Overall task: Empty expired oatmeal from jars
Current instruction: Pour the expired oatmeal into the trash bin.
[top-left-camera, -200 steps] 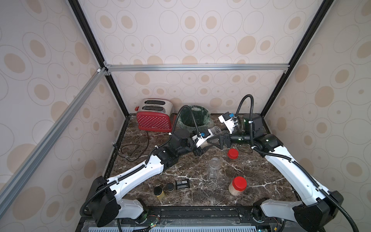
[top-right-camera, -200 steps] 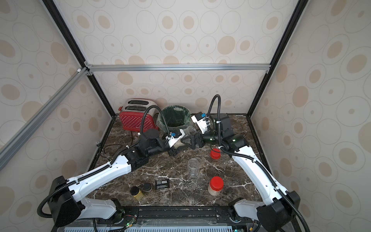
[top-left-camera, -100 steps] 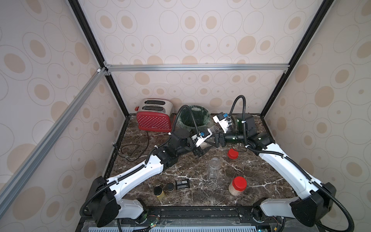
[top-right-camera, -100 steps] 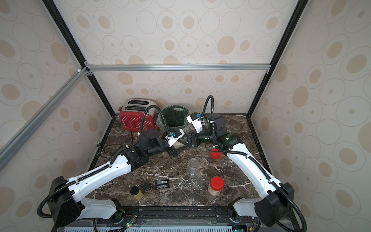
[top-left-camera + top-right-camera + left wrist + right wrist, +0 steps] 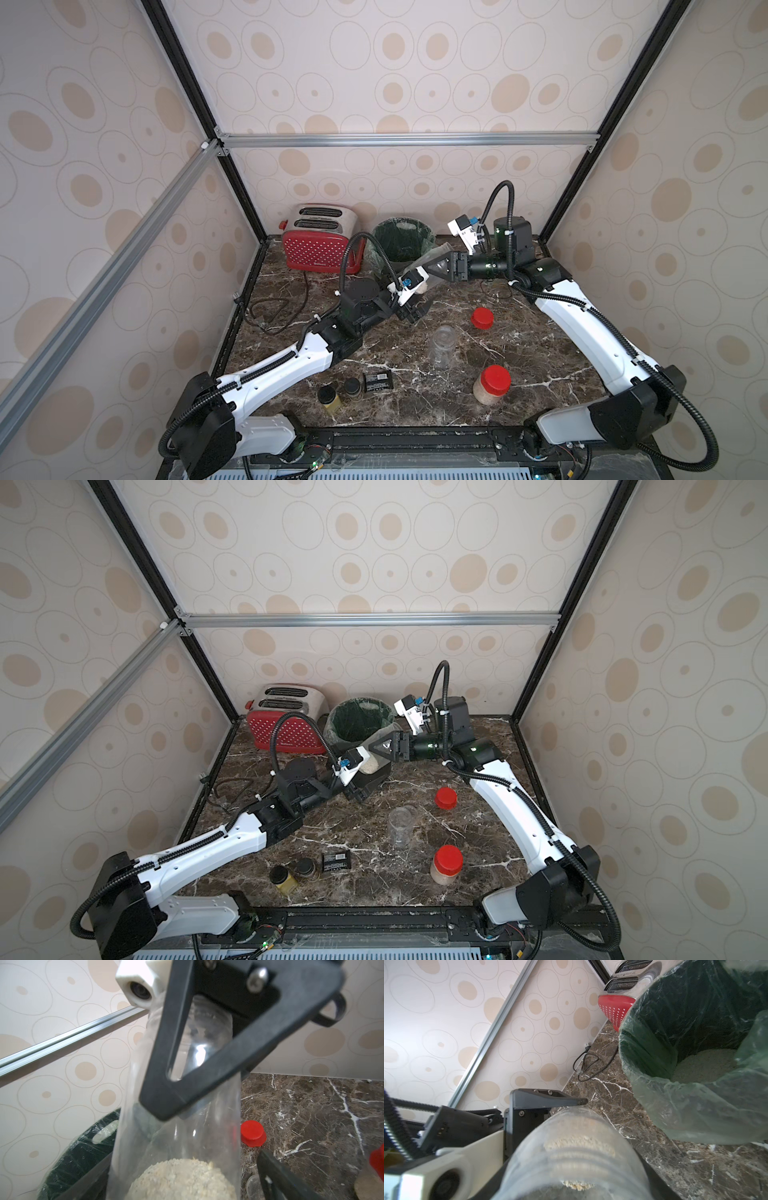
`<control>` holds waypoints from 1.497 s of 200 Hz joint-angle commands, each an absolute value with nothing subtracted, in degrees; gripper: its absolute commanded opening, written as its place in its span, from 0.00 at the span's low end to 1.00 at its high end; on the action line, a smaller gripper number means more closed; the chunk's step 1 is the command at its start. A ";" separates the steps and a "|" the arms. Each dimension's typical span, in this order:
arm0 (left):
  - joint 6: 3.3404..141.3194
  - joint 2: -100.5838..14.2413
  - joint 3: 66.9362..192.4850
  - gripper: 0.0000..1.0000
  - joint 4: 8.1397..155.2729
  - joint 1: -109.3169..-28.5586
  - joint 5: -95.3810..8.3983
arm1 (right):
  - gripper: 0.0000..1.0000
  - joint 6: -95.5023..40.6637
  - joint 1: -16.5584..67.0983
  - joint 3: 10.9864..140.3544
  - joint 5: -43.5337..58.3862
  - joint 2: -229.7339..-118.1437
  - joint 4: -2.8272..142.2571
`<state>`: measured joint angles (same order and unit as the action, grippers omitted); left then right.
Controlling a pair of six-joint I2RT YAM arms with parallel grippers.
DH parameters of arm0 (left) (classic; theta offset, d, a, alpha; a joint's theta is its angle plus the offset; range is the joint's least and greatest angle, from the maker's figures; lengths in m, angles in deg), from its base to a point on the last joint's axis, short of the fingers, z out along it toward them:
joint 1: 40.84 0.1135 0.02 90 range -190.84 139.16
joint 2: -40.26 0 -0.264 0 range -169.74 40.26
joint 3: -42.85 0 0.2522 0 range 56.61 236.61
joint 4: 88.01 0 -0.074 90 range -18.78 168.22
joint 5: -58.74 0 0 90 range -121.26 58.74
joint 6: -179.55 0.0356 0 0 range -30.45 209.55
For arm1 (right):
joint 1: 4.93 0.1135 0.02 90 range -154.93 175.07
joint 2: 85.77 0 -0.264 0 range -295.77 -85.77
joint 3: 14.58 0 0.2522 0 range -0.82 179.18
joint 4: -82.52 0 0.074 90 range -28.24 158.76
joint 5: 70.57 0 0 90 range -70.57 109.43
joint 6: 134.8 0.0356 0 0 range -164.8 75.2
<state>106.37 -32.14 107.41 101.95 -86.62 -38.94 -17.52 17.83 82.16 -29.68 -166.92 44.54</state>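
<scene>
An uncapped clear jar (image 5: 424, 274) (image 5: 376, 757) hangs tilted in the air just in front of the bin. Pale oatmeal (image 5: 369, 766) (image 5: 180, 1180) lies in its lower end. My right gripper (image 5: 436, 268) (image 5: 571, 1188) is shut on the jar near its threaded neck (image 5: 571, 1157). My left gripper (image 5: 415, 311) (image 5: 182, 1190) stands open around the jar's base, and one of its fingers (image 5: 276, 1176) is clear of the wall. An empty open jar (image 5: 442, 347) stands mid-table. A red-lidded jar (image 5: 491, 390) holding oatmeal stands front right.
A green-lined bin (image 5: 399, 245) (image 5: 627, 1047) at the back holds a heap of oatmeal (image 5: 704, 1066). A red toaster (image 5: 318, 245) with its cord stands at its left. A loose red lid (image 5: 482, 318), two black-lidded spice jars (image 5: 330, 397) and a black packet (image 5: 378, 381) lie on the table.
The right gripper moved in and shut on the jar near its neck. The left gripper, shut on the jar a second ago, has opened around it.
</scene>
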 commanded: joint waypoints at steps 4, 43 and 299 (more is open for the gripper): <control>110.83 -31.34 106.08 0.99 113.02 -86.63 -34.70 | 0.47 -11.42 17.92 84.18 -35.28 -167.16 46.94; 114.61 -32.87 106.18 0.99 117.10 -86.61 -33.91 | 0.46 -8.01 17.92 83.82 -37.17 -167.47 49.07; 111.11 -27.59 114.18 0.33 93.00 -86.28 -25.79 | 0.99 -16.78 15.79 84.04 -32.77 -166.18 42.91</control>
<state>114.22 -29.48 108.55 99.70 -86.57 -28.50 -11.81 17.53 83.60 -35.58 -169.43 47.22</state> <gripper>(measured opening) 0.724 0.986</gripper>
